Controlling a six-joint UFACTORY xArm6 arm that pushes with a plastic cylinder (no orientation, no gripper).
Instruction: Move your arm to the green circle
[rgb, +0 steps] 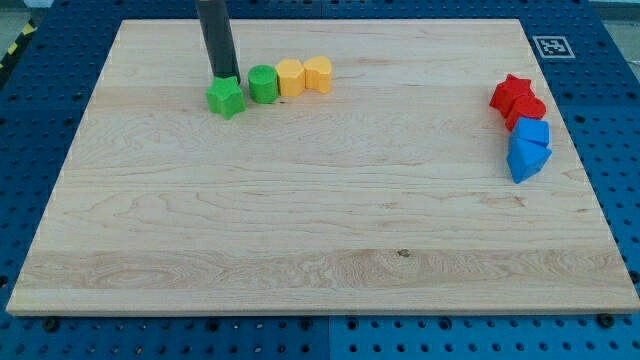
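Note:
The green circle (263, 84) is a short green cylinder near the view's top, left of centre. A green star (227, 97) sits just to its left. My tip (222, 78) stands right behind the green star, touching or nearly touching its top edge, and a short way to the left of the green circle. The dark rod rises from there out of the view's top.
Two yellow blocks (291, 77) (318, 74) stand in a row right of the green circle. At the view's right, a red star (513, 93) and a red block (527, 110) sit above two blue blocks (533, 134) (525, 160). The wooden board (320, 220) lies on a blue pegboard.

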